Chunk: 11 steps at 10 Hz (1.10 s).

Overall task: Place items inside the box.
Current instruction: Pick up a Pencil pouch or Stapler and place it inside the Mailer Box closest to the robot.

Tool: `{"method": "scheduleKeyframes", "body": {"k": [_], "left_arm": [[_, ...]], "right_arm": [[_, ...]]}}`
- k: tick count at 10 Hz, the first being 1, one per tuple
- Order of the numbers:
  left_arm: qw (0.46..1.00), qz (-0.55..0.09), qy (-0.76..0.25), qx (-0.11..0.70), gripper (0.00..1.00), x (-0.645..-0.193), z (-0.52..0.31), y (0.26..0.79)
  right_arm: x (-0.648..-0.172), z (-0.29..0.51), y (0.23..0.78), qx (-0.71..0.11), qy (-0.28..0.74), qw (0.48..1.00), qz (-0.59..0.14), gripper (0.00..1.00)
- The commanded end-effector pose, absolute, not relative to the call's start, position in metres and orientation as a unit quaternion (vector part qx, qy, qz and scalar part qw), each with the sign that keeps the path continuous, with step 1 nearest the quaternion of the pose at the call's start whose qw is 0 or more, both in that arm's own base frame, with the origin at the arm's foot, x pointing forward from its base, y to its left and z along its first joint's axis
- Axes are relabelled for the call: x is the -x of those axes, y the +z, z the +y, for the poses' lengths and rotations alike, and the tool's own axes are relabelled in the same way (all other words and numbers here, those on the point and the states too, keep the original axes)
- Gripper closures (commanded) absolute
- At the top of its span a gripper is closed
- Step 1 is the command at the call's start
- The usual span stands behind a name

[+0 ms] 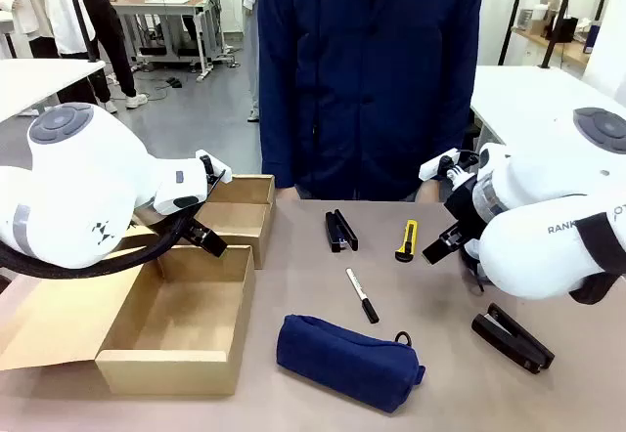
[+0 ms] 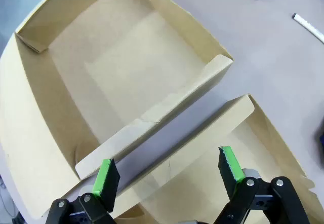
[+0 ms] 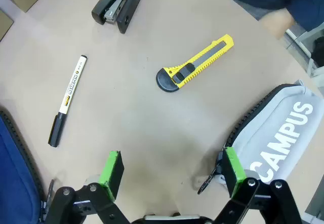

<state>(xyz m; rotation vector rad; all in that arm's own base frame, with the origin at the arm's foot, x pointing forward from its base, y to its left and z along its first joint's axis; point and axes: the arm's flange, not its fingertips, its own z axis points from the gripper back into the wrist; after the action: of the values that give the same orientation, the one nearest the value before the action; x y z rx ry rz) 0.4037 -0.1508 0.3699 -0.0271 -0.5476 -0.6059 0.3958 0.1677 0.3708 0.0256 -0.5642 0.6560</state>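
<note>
While the left gripper and right gripper hang wide open and empty, the right should centre over the knife, jaws spanning its narrow width, before closing.

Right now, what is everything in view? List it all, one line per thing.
Boxes: two, brown cardboard, open, table's left side.
Staplers: two, black; one far centre, one near right.
Utility knife: one, yellow, far centre-right.
Marker pen: one, white-and-black, centre.
Zip pouch: one, navy, near centre.
CAMPUS pouch: one, grey, near the knife.
Table: one, tan.
Person: one, dark blue jacket, far side.
Left gripper: open, over the boxes.
Right gripper: open, above the table.
</note>
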Motion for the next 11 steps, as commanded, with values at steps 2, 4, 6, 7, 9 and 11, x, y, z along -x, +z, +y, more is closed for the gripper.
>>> {"method": "scheduleKeyframes", "body": {"k": [2, 4, 6, 7, 9, 11], "left_arm": [[0.918, -0.267, -0.295, 0.013, 0.0, -0.4037, -0.1508, 0.3701], [0.918, -0.267, -0.295, 0.013, 0.0, -0.4037, -0.1508, 0.3701], [0.918, -0.267, -0.295, 0.013, 0.0, -0.4037, -0.1508, 0.3701], [0.918, -0.267, -0.295, 0.013, 0.0, -0.4037, -0.1508, 0.3701], [0.918, -0.267, -0.295, 0.013, 0.0, -0.4037, -0.1508, 0.3701], [0.918, -0.267, -0.295, 0.013, 0.0, -0.4037, -0.1508, 0.3701]], "right_arm": [[-0.3958, 0.1677, 0.3709, -0.012, 0.318, 0.908, -0.274, 0.0], [-0.3958, 0.1677, 0.3709, -0.012, 0.318, 0.908, -0.274, 0.0], [-0.3958, 0.1677, 0.3709, -0.012, 0.318, 0.908, -0.274, 0.0], [-0.3958, 0.1677, 0.3709, -0.012, 0.318, 0.908, -0.274, 0.0], [-0.3958, 0.1677, 0.3709, -0.012, 0.318, 0.908, -0.274, 0.0], [-0.3958, 0.1677, 0.3709, -0.012, 0.318, 0.908, -0.274, 0.0]]}}
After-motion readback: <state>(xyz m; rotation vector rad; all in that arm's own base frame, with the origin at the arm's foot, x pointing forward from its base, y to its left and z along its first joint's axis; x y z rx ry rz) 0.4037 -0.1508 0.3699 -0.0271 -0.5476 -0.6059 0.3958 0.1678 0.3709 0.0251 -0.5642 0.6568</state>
